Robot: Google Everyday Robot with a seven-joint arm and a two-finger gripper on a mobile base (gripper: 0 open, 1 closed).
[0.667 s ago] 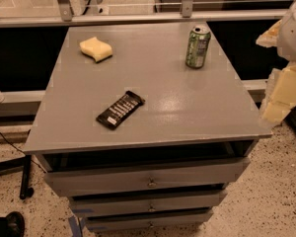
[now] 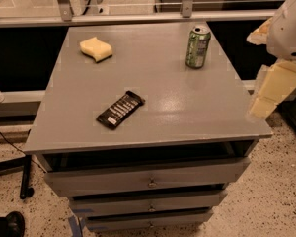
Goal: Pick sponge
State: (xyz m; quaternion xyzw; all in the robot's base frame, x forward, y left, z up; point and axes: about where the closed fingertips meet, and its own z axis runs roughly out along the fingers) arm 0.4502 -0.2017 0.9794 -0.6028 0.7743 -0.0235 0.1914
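The sponge (image 2: 96, 49), a pale yellow foam block with a notched edge, lies at the far left of the grey cabinet top (image 2: 153, 83). My gripper (image 2: 267, 63) hangs off the right edge of the cabinet, far from the sponge and well above the level of the top. Its pale yellow flat fingers (image 2: 275, 89) stand apart with nothing between them. The white arm body sits above them at the frame's right edge.
A green soda can (image 2: 198, 46) stands upright at the far right of the top, close to the gripper. A black wrapped snack bar (image 2: 120, 109) lies near the front middle. Drawers (image 2: 148, 181) sit below. A metal rail and glass run behind the cabinet.
My gripper has shifted slightly to the left, toward the cabinet's right edge. The sponge, can and snack bar have not moved.
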